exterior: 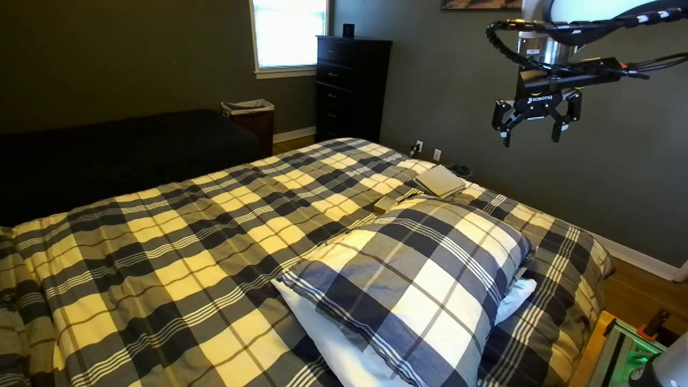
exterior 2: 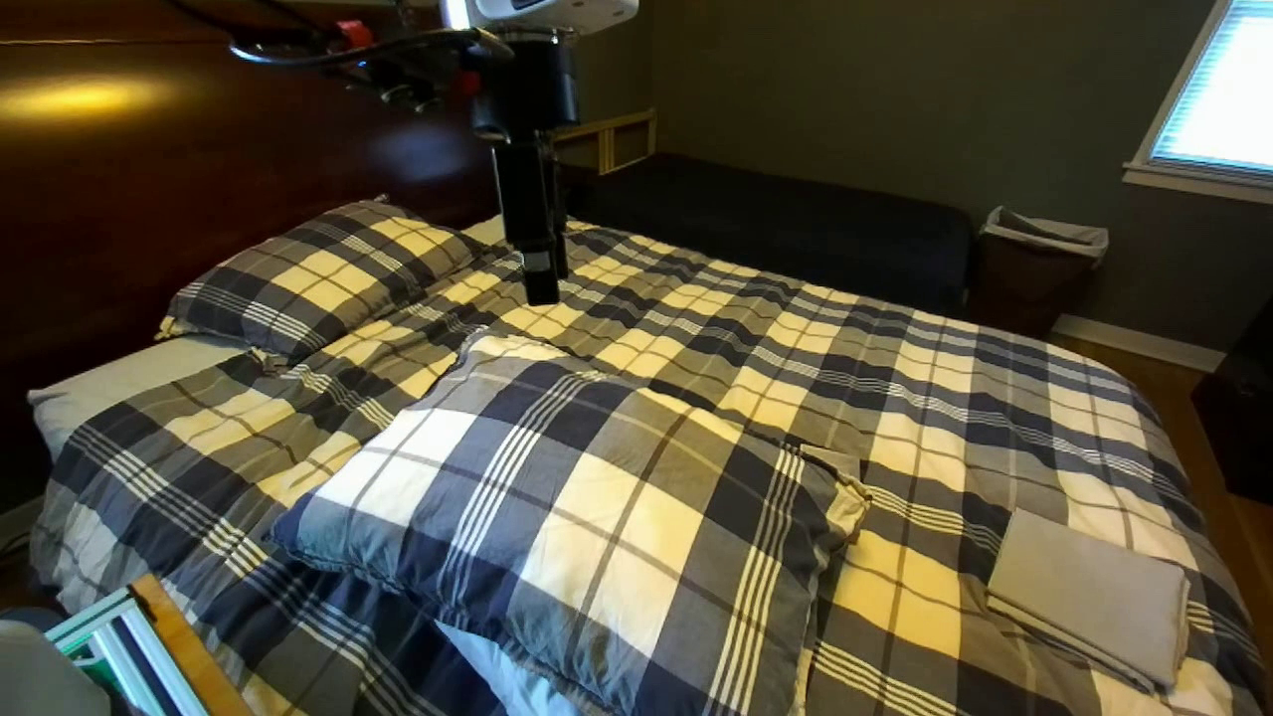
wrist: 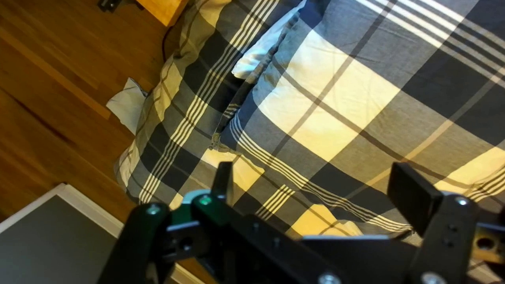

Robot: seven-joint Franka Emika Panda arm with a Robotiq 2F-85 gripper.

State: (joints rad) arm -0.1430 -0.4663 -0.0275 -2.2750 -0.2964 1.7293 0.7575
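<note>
While the pincer (exterior: 531, 142) hangs high above the duvet (exterior: 177, 269), its two fingers spread apart with nothing between them, the plaid pillow (exterior: 430, 285) lies well below, resting on that duvet and clear of the fingers. From where I stand I'd judge this a stage before any contact. Getting a hold there would call for a long descent, lining the fingers up with a raised edge or corner, then closing on a fold, since the full bulk looks too thick to span.

Plump and domed, the pillow makes a rounded rectangle, its case checked in navy, grey and cream with thin white stripes, and a puckered seam runs along the rim. The cloth looks like matte cotton, soft and lightly creased. Pale fabric (exterior: 328, 333) pokes out from underneath, smoother; I cannot tell what it belongs to. The duvet repeats the checks, lying flatter in shallow ripples. Further along sits a folded grey cloth (exterior 2: 1089, 597), slab-like with straight edges. Near the glossy dark headboard (exterior 2: 109, 189) lies a second checked pillow (exterior 2: 328, 278), slumped and dimpled. By contrast, the pincer is all black, hard-edged linkage.
</note>
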